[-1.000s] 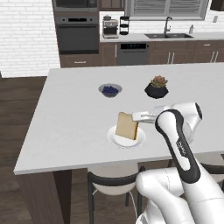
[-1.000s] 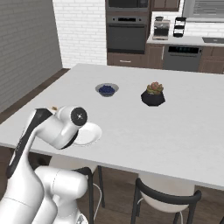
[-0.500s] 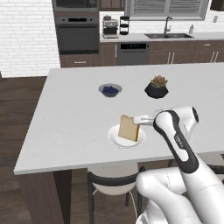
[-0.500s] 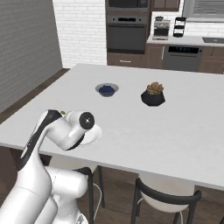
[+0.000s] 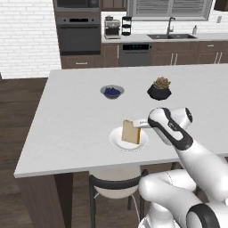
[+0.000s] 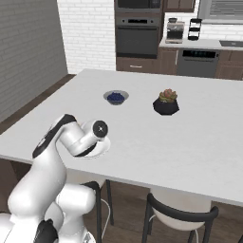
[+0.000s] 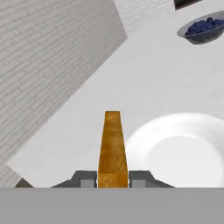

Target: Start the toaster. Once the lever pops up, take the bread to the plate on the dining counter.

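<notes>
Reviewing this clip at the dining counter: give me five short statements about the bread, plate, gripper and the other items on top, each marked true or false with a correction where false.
1. The gripper is shut on the bread. True.
2. The bread lies flat on the plate. False: it stands on edge over the plate, held.
3. A bowl of blueberries sits on the dining counter. True.
4. The potted plant stands on the plate. False: it stands apart, farther back.
5. The plate is black. False: white.

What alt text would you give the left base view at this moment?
The white arm's fingers hold the bread on edge over the plate near the front of the dining counter. Farther back stand a small bowl of blue berries and a potted succulent.
</notes>
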Controlling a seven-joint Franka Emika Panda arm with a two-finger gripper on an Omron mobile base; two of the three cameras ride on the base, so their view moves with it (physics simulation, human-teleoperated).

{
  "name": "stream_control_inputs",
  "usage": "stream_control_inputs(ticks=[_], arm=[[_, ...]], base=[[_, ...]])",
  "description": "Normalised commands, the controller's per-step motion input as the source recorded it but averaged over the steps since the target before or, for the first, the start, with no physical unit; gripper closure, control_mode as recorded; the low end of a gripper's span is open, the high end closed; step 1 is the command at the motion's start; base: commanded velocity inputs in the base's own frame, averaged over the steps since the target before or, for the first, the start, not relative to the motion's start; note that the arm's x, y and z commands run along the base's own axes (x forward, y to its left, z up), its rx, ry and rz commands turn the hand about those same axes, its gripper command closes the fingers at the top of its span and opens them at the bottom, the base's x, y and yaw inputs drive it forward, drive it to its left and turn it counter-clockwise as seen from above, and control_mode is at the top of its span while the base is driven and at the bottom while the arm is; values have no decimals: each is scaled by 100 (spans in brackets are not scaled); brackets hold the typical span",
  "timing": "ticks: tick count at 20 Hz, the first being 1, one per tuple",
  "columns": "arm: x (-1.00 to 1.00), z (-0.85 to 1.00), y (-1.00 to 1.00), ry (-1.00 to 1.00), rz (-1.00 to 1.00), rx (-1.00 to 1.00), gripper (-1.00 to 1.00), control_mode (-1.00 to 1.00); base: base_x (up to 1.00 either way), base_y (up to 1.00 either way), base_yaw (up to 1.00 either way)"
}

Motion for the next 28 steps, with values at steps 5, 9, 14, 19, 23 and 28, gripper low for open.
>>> stream_control_inputs(ticks=[5, 9, 14, 19, 23, 28], arm=[[0, -39, 7, 0, 2, -7, 100, -100], [0, -23, 0, 0, 2, -1, 100, -100], [12, -5, 0, -6, 2, 0, 100, -100], [40, 0, 0, -4, 2, 0, 100, -100], [31, -2, 0, 0, 0, 0, 100, -100], [0, -2, 0, 0, 3, 0, 100, -100]], base=[[0, 0, 0], [0, 0, 0], [0, 0, 0], [0, 0, 0], [0, 0, 0], [0, 0, 0]])
